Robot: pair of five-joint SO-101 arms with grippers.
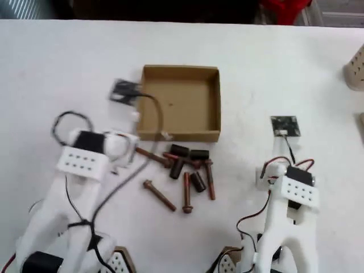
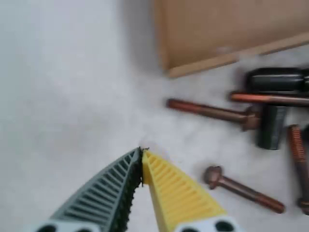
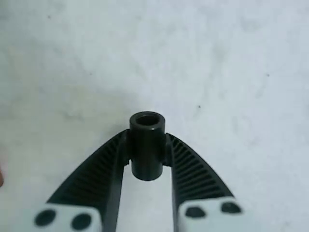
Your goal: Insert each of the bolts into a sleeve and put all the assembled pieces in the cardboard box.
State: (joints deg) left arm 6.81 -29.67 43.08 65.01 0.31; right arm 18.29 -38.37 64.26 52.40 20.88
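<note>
On the counter before the cardboard box, bolts and sleeves lie loose. The right claw clamps one sleeve, bore exposed, likely so a bolt can enter; the left claw hangs closed and empty near the bolts.

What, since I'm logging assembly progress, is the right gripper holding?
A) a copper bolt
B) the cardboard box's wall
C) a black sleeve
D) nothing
C: in the right wrist view the right gripper is clamped on a black sleeve, whose open bore faces the camera.
</note>
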